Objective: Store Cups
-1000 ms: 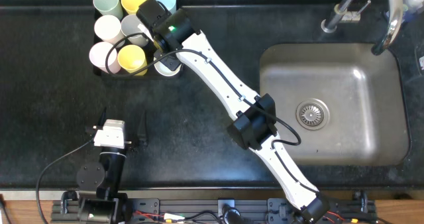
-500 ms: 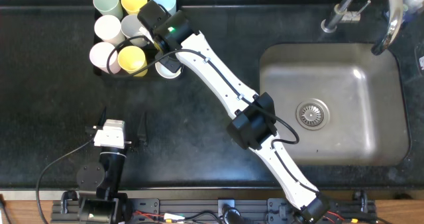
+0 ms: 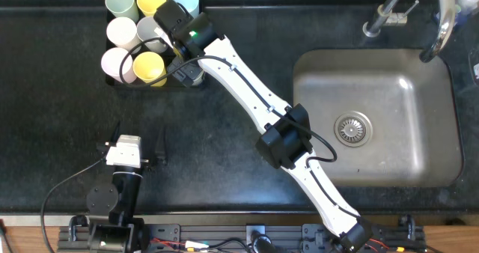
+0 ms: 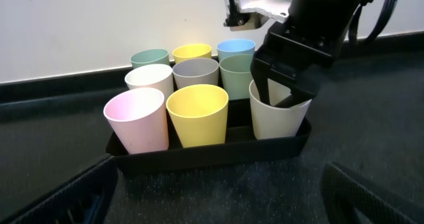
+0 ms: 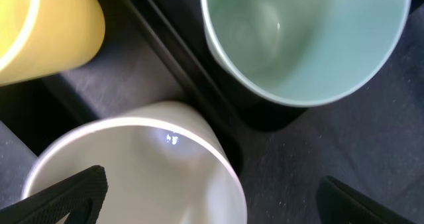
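A black tray (image 4: 212, 152) against the back wall holds several upright cups, among them pink (image 4: 136, 121), yellow (image 4: 197, 114), grey (image 4: 195, 75) and mint (image 4: 235, 75) ones. A cream cup (image 4: 278, 118) stands at the tray's front right corner. My right gripper (image 4: 281, 98) hangs just over that cup, open, one finger over the cream cup's mouth and the other outside it. Beside it are the mint cup (image 5: 298, 38) and a yellow cup (image 5: 40, 32). My left gripper (image 3: 140, 141) sits open near the counter's front, facing the tray from a distance.
The right arm (image 3: 254, 96) stretches diagonally across the dark counter to the tray (image 3: 112, 82). A steel sink (image 3: 419, 163) with a faucet (image 3: 389, 13) takes up the right side. A white wall runs behind the tray.
The right gripper has shifted slightly toward the tray's front corner and now covers more of the cream cup from above. The left arm has not moved.
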### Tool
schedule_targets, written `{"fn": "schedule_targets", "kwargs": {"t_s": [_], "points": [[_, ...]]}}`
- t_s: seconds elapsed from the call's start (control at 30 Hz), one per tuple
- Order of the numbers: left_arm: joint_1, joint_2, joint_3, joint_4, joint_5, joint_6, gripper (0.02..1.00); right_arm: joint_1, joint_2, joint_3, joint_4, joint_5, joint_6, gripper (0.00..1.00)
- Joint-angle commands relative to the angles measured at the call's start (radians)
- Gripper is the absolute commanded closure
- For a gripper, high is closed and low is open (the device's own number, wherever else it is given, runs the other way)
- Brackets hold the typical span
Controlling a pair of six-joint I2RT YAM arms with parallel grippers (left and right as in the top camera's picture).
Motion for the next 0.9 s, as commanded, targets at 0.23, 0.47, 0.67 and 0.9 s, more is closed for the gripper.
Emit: {"fn": "schedule_targets", "kwargs": {"t_s": [0.23, 0.47, 0.67, 0.9], "points": [[-0.001, -0.008, -0.001, -0.005, 0.002, 0.019, 0.020, -0.066, -0.082, 0.150, 0.064, 0.105, 0.150, 0.003], [-0.001, -0.008, -0.001, -0.005, 0.002, 0.019, 0.020, -0.235, -0.263, 0.246, -0.082, 0.151, 0.269, 0.003], [-0.001, -0.008, -0.001, -0.005, 0.002, 0.019, 0.020, -0.476, -0.458, 0.162, -0.280, 0.220, 0.276, 0.003], [-0.001, -0.008, -0.001, -0.005, 0.002, 0.019, 0.020, -0.570, -0.867, -0.466, -0.265, 0.139, 0.296, 0.003]]}}
